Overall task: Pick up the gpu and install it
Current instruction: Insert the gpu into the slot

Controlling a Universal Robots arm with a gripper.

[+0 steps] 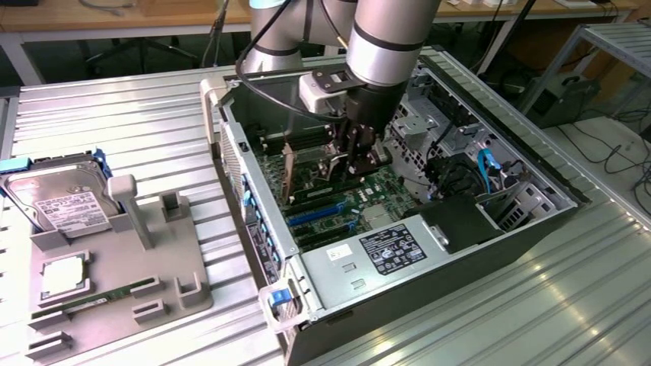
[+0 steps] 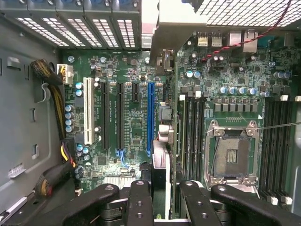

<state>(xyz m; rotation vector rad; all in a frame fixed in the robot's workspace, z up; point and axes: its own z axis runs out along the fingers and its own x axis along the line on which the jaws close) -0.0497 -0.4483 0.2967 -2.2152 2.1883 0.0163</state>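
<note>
My gripper (image 1: 354, 164) reaches down into the open computer case (image 1: 529, 221) and is shut on the gpu (image 1: 293, 169). The card stands on its edge above the green motherboard (image 1: 382, 191). In the wrist view the gpu (image 2: 160, 174) appears edge-on between the two black fingers (image 2: 140, 202). Its silver end bracket (image 2: 164, 33) is still short of the case's rear slot openings. The card hangs just beside the long blue expansion slot (image 2: 150, 117), between that slot and the memory slots (image 2: 193, 132). I cannot tell whether its lower edge touches the board.
Black expansion slots (image 2: 118, 115) and a white one (image 2: 88, 110) run parallel to the blue slot. An open processor socket (image 2: 233, 155) lies nearby. The power supply (image 1: 392, 248) fills the case's near end. The grey fixture (image 1: 112, 290) holds a hard drive (image 1: 61, 202) and a memory stick (image 1: 87, 301).
</note>
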